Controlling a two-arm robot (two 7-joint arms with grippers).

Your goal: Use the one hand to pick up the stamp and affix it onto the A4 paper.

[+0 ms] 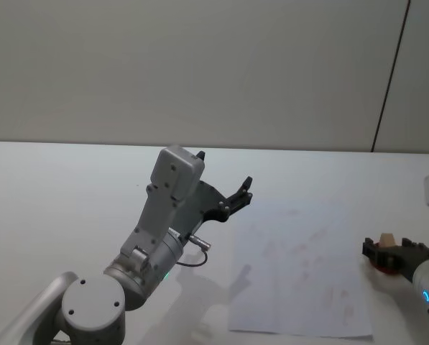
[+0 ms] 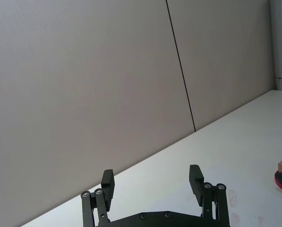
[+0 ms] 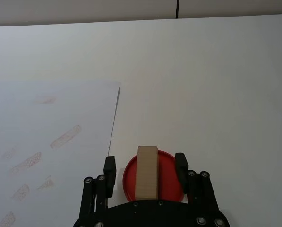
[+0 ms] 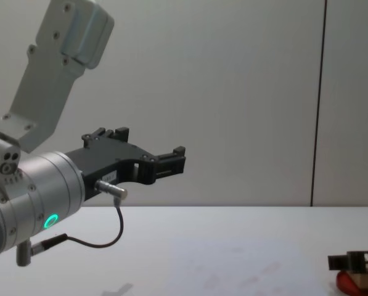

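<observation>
The stamp [image 3: 147, 172], a pale wooden block, stands on a flat red round pad [image 3: 171, 184] just right of the A4 paper [image 3: 46, 118]. My right gripper [image 3: 145, 162] is open around the stamp, one finger on each side with a gap on both. In the head view the stamp [image 1: 386, 241] and right gripper [image 1: 392, 251] sit at the far right of the table, beside the A4 paper [image 1: 293, 266], which carries several faint reddish marks. My left gripper [image 1: 225, 169] is open and empty, held up above the table left of the paper.
The white table [image 1: 70, 194] runs back to a grey wall with a dark vertical seam [image 1: 390, 75]. A thin black cable [image 4: 103, 237] loops under the left wrist. Bare tabletop lies left of and behind the paper.
</observation>
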